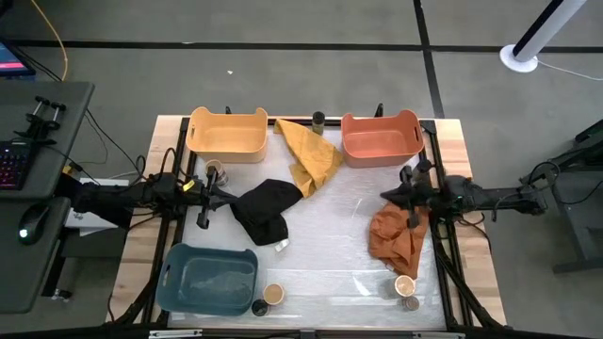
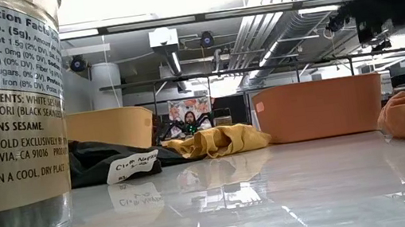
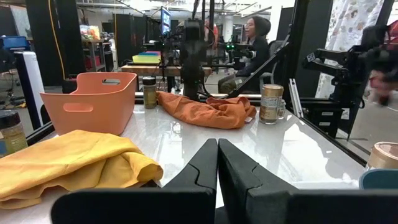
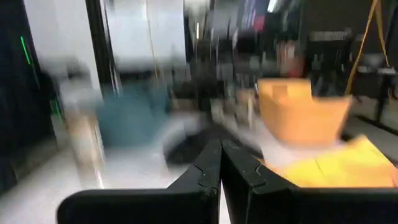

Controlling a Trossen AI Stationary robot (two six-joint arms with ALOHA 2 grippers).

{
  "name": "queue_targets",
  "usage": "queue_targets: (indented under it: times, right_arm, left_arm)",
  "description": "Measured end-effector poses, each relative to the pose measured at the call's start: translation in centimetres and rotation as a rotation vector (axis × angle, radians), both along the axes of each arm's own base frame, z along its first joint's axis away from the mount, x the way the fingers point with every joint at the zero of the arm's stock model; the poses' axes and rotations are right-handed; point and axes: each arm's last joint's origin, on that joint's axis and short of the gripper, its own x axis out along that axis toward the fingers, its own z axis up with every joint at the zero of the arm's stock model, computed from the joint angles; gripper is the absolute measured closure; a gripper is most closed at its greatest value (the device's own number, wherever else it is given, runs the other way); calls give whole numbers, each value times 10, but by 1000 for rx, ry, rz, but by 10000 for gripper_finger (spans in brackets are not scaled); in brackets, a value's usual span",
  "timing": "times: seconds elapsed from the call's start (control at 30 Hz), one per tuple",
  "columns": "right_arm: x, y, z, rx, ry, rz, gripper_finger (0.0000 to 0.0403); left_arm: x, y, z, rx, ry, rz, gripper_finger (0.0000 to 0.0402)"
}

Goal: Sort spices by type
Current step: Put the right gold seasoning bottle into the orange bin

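Observation:
Spice jars stand upright on the table: one by the yellow bin [image 1: 215,171], a dark-lidded one at the far edge [image 1: 318,120], two near the blue bin [image 1: 273,294], and two at the near right [image 1: 405,286]. One jar [image 2: 2,119] fills the left of the low view. My left gripper [image 1: 229,198] hovers beside the black cloth [image 1: 266,209], shut and empty, as the left wrist view [image 3: 216,149] shows. My right gripper [image 1: 384,196] is above the orange cloth's [image 1: 398,240] far edge, also shut and empty [image 4: 219,149].
A yellow bin [image 1: 226,134] and a salmon bin [image 1: 381,137] stand at the far edge, and a blue bin [image 1: 209,278] at the near left. A yellow cloth [image 1: 311,155] lies between the far bins. People sit beyond the table [image 3: 255,37].

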Motion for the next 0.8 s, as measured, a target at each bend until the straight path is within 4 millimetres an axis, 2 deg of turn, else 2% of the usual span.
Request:
queue_targets:
  times: [0.13, 0.2, 0.27, 0.43, 0.57, 0.67, 0.8]
  right_arm:
    - [-17, -6, 39, 357, -456, -53, 402]
    - [-24, -9, 51, 451, -556, -92, 402]
    - [-25, -8, 64, 461, -548, -77, 402]
    - [-15, -3, 103, 477, -332, 99, 402]
    - [-1, -1, 139, 542, -128, 107, 395]
    - [15, 2, 158, 587, 116, 99, 363]
    - [40, 12, 175, 698, 497, 150, 294]
  left_arm:
    - [0, 0, 0, 0, 0, 0, 401]
    - [0, 0, 0, 0, 0, 0, 401]
    - [0, 0, 0, 0, 0, 0, 401]
    - [0, 0, 0, 0, 0, 0, 401]
    - [0, 0, 0, 0, 0, 1, 401]
    - [0, 0, 0, 0, 0, 0, 401]
    - [0, 0, 0, 0, 0, 0, 401]
